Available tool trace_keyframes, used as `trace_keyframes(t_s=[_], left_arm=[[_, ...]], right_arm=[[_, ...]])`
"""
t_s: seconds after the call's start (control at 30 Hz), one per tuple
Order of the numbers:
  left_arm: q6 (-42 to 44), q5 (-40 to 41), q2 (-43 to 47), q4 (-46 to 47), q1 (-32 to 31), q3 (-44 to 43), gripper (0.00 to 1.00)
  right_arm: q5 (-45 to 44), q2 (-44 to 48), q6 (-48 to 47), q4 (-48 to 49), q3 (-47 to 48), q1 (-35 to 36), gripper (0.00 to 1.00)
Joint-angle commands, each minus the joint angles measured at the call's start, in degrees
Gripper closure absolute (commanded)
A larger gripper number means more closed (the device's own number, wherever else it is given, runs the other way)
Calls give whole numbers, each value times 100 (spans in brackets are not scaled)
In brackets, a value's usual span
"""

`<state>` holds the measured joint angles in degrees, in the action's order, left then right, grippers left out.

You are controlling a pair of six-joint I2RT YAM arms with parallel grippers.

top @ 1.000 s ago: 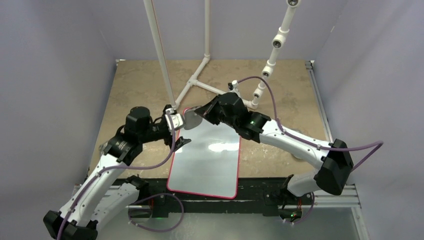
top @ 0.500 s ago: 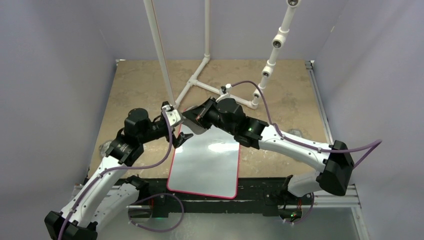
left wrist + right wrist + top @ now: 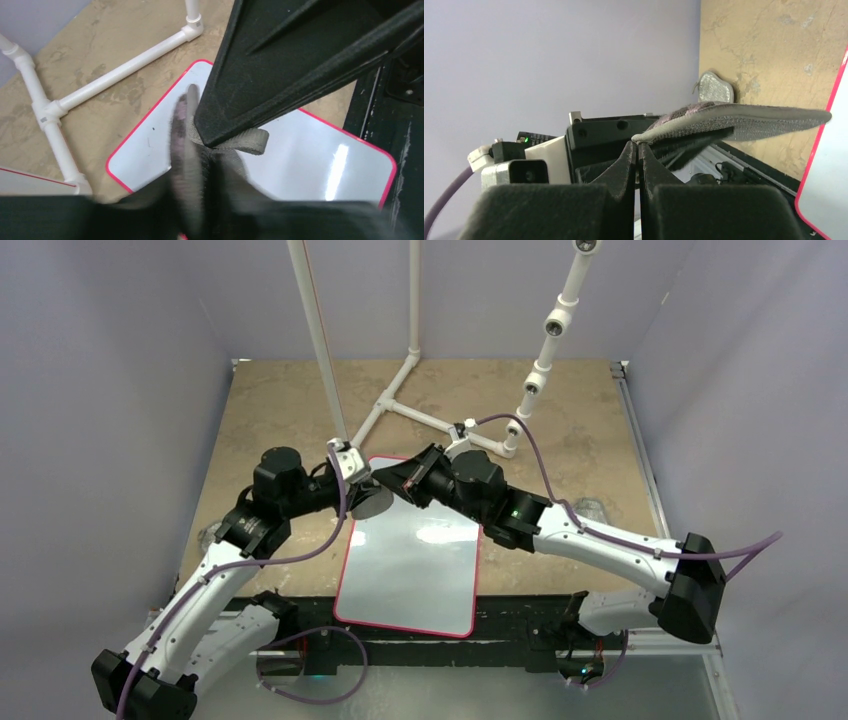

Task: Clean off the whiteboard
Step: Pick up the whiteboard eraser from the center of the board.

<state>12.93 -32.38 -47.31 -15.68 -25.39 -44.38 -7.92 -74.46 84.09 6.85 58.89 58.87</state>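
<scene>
right wrist | right gripper (image 3: pixel 638 144) pinched shut on grey pad (image 3: pixel 749 119) edge

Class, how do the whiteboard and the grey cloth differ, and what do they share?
The whiteboard lies flat on the table; the grey cloth is held aloft, pinched by the right gripper. The whiteboard is glossy white, red-rimmed; the grey cloth is dull grey. The whiteboard is far larger. Both are thin.

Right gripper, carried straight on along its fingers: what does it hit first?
The grey pad is pinched in the right gripper; just beyond it, probably the left arm's wrist block, though depth is unclear.
</scene>
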Motion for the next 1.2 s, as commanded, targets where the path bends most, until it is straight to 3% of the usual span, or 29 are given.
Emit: trace_keyframes(t_s=[0.0, 0.07, 0.17, 0.27, 0.4, 0.57, 0.7, 0.77, 0.8, 0.87, 0.9, 0.97, 1.0, 1.03, 1.07, 1.17], left_arm=[[-5, -385, -17, -130, 34, -311, 100], [260, -312, -22, -315, 34, -375, 100], [741, -138, 78, -488, 34, -358, 100], [1379, 28, 195, -533, 34, -308, 100], [1984, 115, 285, -544, 34, -364, 100], [2566, 154, 467, -649, 28, -380, 100], [2790, 198, 701, -665, 25, -238, 100], [2857, 199, 740, -712, 30, -207, 100], [2869, 187, 736, -739, 33, -212, 100], [2835, 184, 683, -777, 28, -230, 100], [2816, 211, 642, -809, 25, -253, 100], [2737, 310, 526, -906, 28, -314, 100], [2680, 361, 451, -1001, 32, -380, 90], [2600, 438, 384, -1092, 30, -437, 74], [2472, 535, 313, -1143, 26, -491, 67], [2189, 788, 108, -1461, 34, -734, 60]], right_arm=[[-40, 222, 195, 336, -112, 37, 100], [-171, 290, 174, 206, -119, 37, 94], [-235, 356, 101, -18, -65, 37, 67], [-129, 202, -37, -248, 154, 37, 51], [75, -168, -40, -376, 401, 62, 43], [52, -370, 27, -335, 570, 89, 42], [47, -464, -20, -262, 683, 96, 43], [98, -526, -4, -194, 678, 105, 50], [120, -556, 4, -159, 658, 113, 59], [135, -578, 13, -124, 598, 124, 95], [129, -562, -1, -150, 571, 125, 100], [73, -482, -87, -332, 516, 132, 100], [15, -406, -150, -525, 502, 133, 100], [-54, -324, -205, -827, 501, 133, 100], [-137, -211, -237, -1223, 500, 127, 100], [-321, 197, -491, -2558, 471, 125, 100]])
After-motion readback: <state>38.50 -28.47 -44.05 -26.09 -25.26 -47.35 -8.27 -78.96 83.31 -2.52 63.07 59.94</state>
